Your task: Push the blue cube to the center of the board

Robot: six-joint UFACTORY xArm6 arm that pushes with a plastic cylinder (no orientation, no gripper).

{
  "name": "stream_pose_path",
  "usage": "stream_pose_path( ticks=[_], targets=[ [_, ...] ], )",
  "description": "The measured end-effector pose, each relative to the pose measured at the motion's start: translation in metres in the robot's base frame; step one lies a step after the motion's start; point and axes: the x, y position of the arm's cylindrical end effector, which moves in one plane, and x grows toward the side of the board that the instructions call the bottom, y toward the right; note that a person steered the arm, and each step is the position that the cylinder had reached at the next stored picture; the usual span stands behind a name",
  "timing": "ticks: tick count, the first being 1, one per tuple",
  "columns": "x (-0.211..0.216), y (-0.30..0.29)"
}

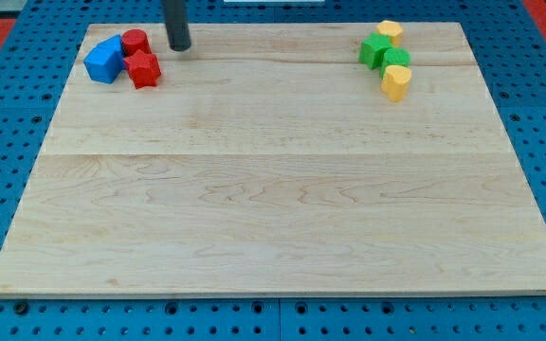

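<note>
The blue cube (pixel 104 61) lies near the board's top left corner. A red cylinder (pixel 136 42) sits just to its upper right and a red star-like block (pixel 144 69) touches it on the right. My tip (pixel 179 45) stands on the board a little to the right of the red blocks, apart from them, with the red pieces between it and the blue cube.
At the top right sits a cluster: a yellow block (pixel 390 31), two green blocks (pixel 376 49) (pixel 395 59) and a yellow heart-like block (pixel 396 81). The wooden board (pixel 273 189) rests on a blue pegboard table.
</note>
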Motion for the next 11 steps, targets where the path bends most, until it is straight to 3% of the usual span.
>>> stream_pose_path(
  ticks=[2,4,7,9,10,11],
  targets=[
    [-0.041,-0.033],
    [-0.017,-0.139],
    [0.109,-0.071],
    [0.091,-0.099],
    [0.094,-0.047],
    [0.101,-0.031]
  ],
)
